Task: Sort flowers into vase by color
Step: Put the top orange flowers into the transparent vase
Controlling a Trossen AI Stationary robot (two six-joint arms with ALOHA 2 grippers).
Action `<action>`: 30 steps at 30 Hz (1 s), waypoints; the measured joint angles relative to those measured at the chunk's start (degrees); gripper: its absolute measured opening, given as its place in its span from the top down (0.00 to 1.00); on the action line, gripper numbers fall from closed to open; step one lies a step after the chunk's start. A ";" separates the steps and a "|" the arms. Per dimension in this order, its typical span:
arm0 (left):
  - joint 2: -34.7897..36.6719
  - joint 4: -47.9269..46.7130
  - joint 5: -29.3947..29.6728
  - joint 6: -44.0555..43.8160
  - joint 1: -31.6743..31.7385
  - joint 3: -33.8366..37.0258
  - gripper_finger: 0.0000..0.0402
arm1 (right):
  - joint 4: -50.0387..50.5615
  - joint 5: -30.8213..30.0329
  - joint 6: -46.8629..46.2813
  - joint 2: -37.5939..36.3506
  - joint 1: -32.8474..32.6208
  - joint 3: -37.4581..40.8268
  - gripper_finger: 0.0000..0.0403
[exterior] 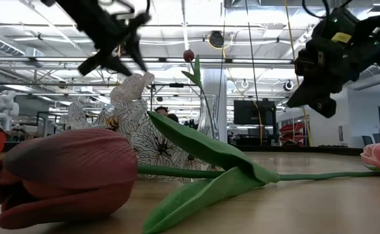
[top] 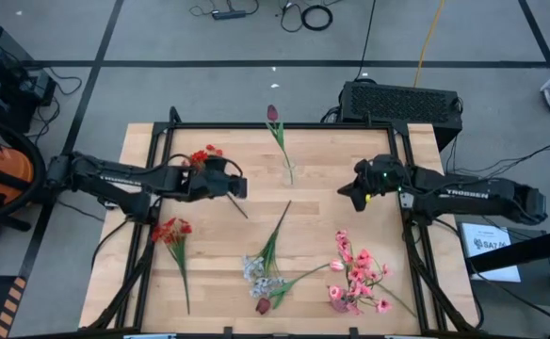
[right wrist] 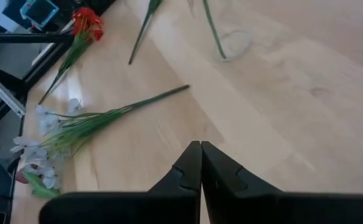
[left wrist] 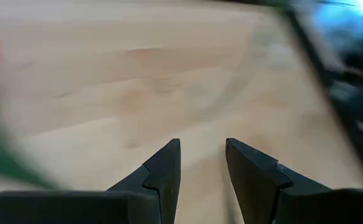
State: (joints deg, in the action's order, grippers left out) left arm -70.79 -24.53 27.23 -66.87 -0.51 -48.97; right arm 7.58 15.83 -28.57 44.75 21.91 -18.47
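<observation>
A clear glass vase (top: pixel 287 173) stands at the table's far middle with one maroon tulip (top: pixel 273 114) upright in it. My left gripper (top: pixel 240 185) hovers open to the left of the vase, with bare wood and a blurred stem showing between its fingers (left wrist: pixel 203 144). A red flower (top: pixel 202 155) lies by that arm, its stem end (top: pixel 241 211) poking out beyond the gripper; whether they touch I cannot tell. My right gripper (top: pixel 347 198) hangs shut to the right of the vase, above bare wood (right wrist: pixel 201 144). On the near half lie another red flower (top: pixel 169 231), a white spray (top: pixel 256 268), a maroon tulip (top: pixel 264 304) and pink blossoms (top: pixel 355 278).
A black metal frame (top: pixel 167 132) runs along the table's edges. Behind the far right corner stands a black box (top: pixel 402 99). Bare wood lies between the two grippers near the vase. In the low view the near tulip (exterior: pixel 66 172) and its leaves fill the foreground.
</observation>
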 joint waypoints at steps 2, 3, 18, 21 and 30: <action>-0.47 -4.98 -0.69 -5.86 2.58 0.00 0.67 | -0.21 2.59 1.54 0.78 1.97 -0.01 1.00; -0.86 -6.73 -1.66 -8.81 3.98 0.00 0.67 | -0.39 3.53 2.18 1.16 2.64 -0.01 1.00; -11.89 -12.03 -14.41 -22.82 18.53 0.00 0.67 | -2.89 6.66 8.33 5.49 3.91 -0.02 1.00; -12.66 -12.05 -14.92 -22.86 20.58 0.00 0.67 | -2.86 8.42 8.49 5.49 3.91 -0.06 1.00; -13.04 -18.91 -16.55 -25.87 24.75 0.00 0.67 | -2.67 8.57 9.40 5.49 3.89 -0.06 1.00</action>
State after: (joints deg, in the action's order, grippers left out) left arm -83.83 -43.43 10.68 -92.74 24.23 -48.97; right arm 4.91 24.40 -19.17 50.24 25.80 -18.52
